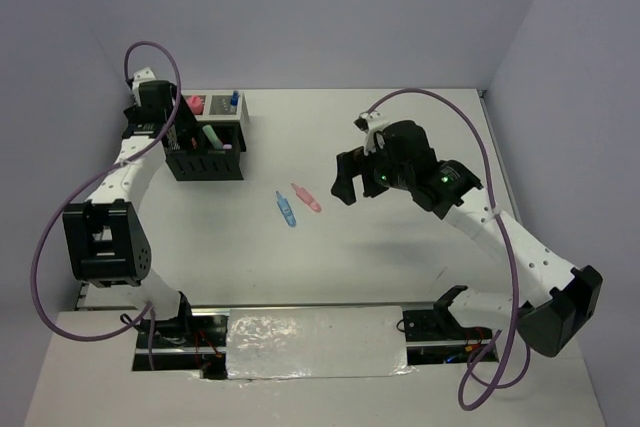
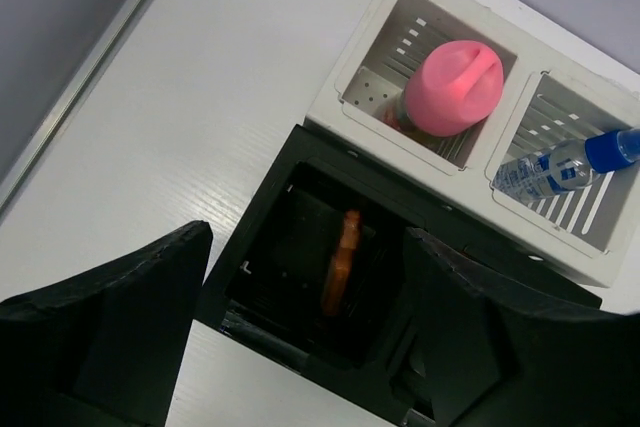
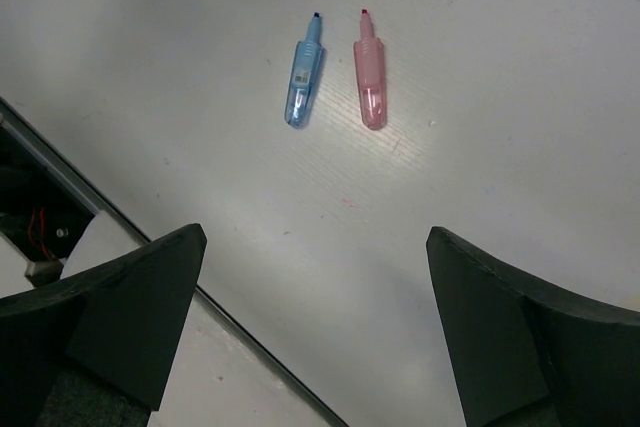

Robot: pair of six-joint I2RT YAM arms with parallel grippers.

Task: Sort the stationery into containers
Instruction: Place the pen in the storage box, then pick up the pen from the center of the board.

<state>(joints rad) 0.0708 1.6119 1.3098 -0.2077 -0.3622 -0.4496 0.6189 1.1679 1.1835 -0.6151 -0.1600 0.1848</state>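
left gripper hangs over the black organizer at the far-left of the table, jaws spread w/ nothing between them, right above the dark compartment where an orange marker stands, prob. the drop spot. next to it the white mesh bins hold the pink-capped bottle and the small blue-capped clear bottle. right gripper is also wide open & empty, poised above the two items left mid-table — blue marker and pink marker, translucent, lying side by side, tips the same way, not touching. looks lined up for the next pick.
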